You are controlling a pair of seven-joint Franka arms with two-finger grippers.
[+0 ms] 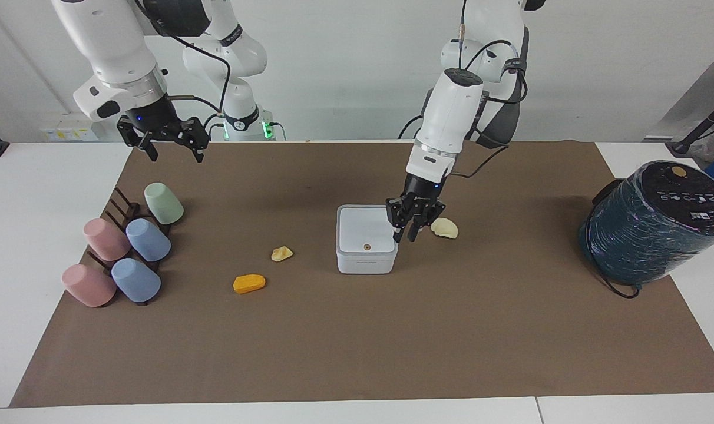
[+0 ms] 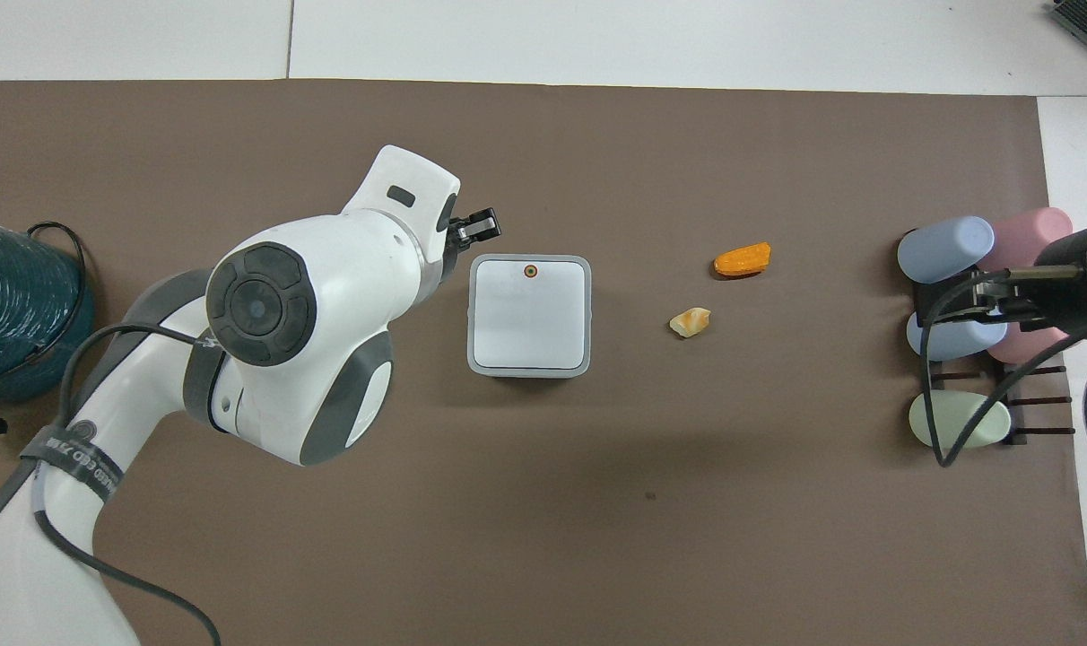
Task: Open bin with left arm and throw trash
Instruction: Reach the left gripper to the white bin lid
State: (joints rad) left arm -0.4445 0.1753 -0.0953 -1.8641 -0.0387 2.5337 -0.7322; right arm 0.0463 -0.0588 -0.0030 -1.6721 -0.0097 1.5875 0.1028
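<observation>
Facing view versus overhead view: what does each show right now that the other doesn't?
Only the facing view shows the cream lump lying beside the bin, the left gripper well above the table near the bin's edge, and the right gripper open in the air.

Only the overhead view shows that the left arm's body covers the cream lump.

Both show the white bin with its lid shut, the orange lump, the small yellowish lump, the rack of cups and the teal cylinder.

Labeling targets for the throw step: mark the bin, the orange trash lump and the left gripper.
bin [image 1: 366, 232], facing view, lid top.
orange trash lump [image 1: 249, 283], facing view, its middle.
left gripper [image 1: 406, 234], facing view, between the fingertips.
</observation>
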